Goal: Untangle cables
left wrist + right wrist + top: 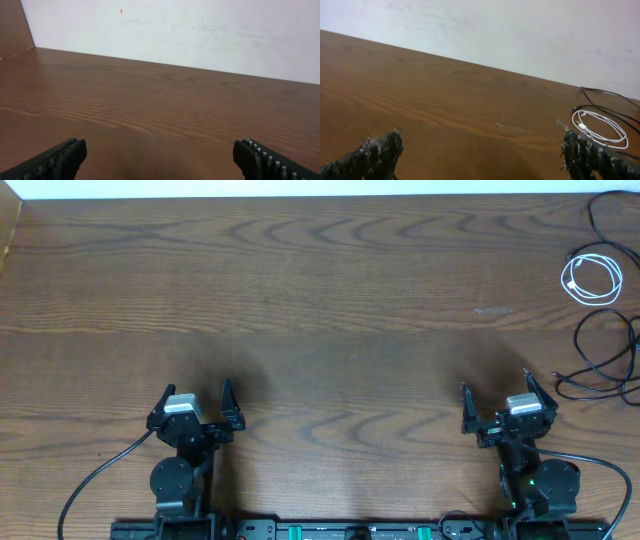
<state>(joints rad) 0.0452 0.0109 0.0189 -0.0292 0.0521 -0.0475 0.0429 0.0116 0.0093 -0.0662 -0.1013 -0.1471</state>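
Note:
The cables lie at the table's far right. A white cable (591,277) is coiled in a small loop, also seen in the right wrist view (600,127). Thin black cables (606,355) loop around it, one running up to the top right corner (604,215) and showing behind the white coil (607,110). My left gripper (196,397) is open near the front left, far from the cables, with bare wood between its fingers (65,157). My right gripper (496,395) is open at the front right, nearer the cables but apart from them, its fingers (585,155) empty.
The wooden table (320,310) stretches between and beyond both arms. A white wall (175,30) stands behind the far edge. Thick black arm cables (90,485) trail from both grippers toward the front edge.

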